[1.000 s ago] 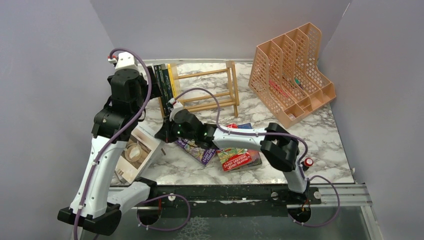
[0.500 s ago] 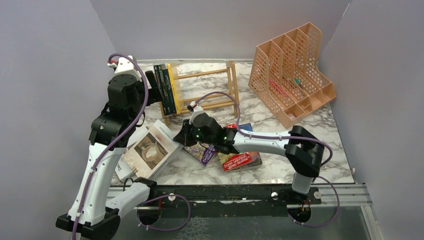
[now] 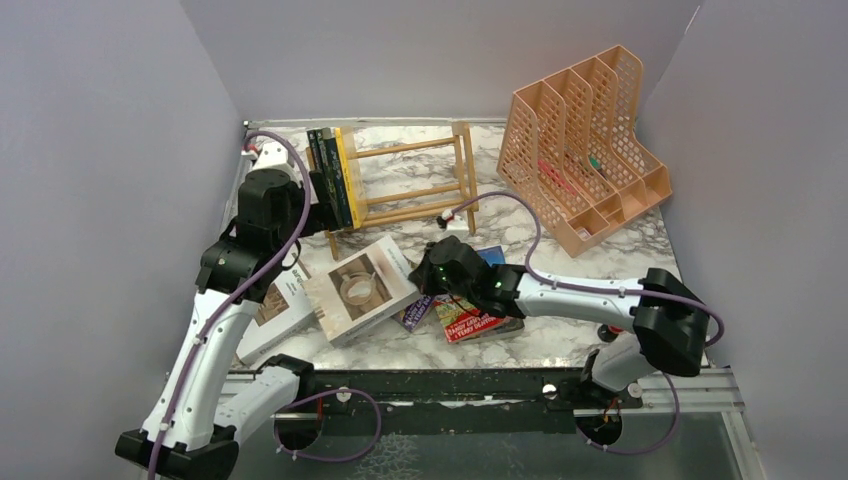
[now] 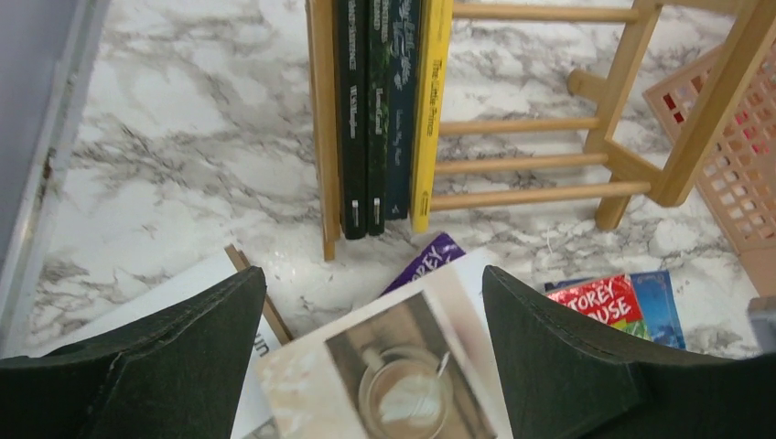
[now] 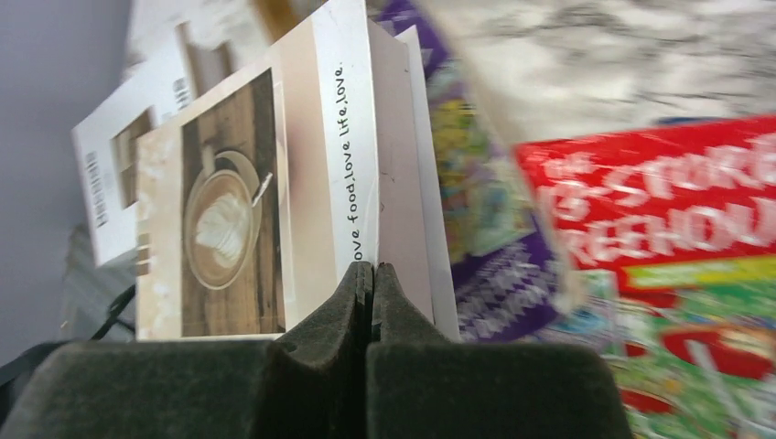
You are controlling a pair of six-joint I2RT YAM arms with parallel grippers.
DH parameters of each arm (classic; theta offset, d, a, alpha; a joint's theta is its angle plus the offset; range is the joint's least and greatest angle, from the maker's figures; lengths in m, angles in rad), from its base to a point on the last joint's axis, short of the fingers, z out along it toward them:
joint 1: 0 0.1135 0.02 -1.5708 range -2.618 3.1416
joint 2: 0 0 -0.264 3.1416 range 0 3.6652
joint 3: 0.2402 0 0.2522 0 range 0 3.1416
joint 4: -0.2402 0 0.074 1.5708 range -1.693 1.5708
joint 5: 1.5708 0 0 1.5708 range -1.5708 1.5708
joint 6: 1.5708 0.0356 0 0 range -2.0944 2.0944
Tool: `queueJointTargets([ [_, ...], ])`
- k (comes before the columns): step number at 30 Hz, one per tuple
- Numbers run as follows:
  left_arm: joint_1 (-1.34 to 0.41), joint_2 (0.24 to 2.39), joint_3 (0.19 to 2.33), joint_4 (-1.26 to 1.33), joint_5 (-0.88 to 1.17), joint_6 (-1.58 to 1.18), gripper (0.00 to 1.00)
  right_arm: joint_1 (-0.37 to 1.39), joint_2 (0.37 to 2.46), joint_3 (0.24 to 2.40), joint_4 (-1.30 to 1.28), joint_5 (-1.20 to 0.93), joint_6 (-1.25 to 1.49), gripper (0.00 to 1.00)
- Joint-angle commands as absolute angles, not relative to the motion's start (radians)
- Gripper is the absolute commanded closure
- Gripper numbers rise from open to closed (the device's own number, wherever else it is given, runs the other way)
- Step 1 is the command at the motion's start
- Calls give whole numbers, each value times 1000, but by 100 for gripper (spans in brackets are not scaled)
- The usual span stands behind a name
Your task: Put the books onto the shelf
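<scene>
Left claw (image 4: 371, 285) wide open, right claw (image 5: 371, 271) shut on a book's edge

Left arm hangs just by the shelf (image 3: 405, 150), where three dark-spined books (image 4: 371, 110) and a yellow book (image 4: 429, 110) stand upright at its left end. Right arm stretches low across the surface (image 3: 620, 270), fingers (image 5: 343, 320) pressed together at the coffee-cover book (image 3: 358, 287)'s edge. A purple book (image 3: 413, 313) and a red book (image 3: 475, 322) lie flat beside it.

Even, soft light — red book (image 5: 659, 201) blurred, white book (image 5: 220, 210) sharper.

Shelved books (image 4: 380, 110): four. Loose books (image 3: 360, 290): five. Shelf (image 3: 466, 170): one. Organiser (image 3: 585, 140): one.
</scene>
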State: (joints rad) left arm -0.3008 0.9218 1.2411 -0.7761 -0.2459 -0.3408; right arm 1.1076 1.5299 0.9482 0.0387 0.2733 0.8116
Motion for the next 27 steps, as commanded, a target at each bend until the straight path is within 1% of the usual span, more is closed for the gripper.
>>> queueJointTargets([
  [1,-296,895,1146,-771,-126,-409,11,1047,1439,871,-114,425,877,99],
  [8,-296,908,1057,-778,-72,-489,9,999,1305,805,-261,549,903,98],
  [10,-296,912,1028,-767,-46,-523,9,984,1275,782,-280,544,916,95],
  [11,-296,910,1009,-756,-29,-538,8,979,1263,769,-282,537,918,91],
  [12,-297,909,986,-746,-15,-553,7,972,1252,760,-285,530,923,86],
  [13,-297,904,963,-737,-4,-567,6,967,1243,754,-285,520,926,76],
  [15,-296,894,915,-712,28,-595,5,945,1230,746,-278,478,927,50],
  [16,-296,888,895,-695,49,-605,5,933,1225,740,-264,452,926,41],
  [18,-296,880,857,-660,69,-621,5,903,1224,733,-223,379,909,29],
  [19,-296,882,844,-649,72,-628,5,883,1229,732,-198,334,897,27],
  [21,-296,881,821,-628,80,-639,7,849,1248,743,-174,265,884,24],
  [25,-296,872,743,-577,110,-686,11,786,1284,750,-127,144,885,23],
  [26,-296,870,723,-556,131,-696,14,773,1288,745,-112,125,890,24],
  [27,-296,870,701,-534,148,-705,16,763,1291,736,-94,116,892,27],
])
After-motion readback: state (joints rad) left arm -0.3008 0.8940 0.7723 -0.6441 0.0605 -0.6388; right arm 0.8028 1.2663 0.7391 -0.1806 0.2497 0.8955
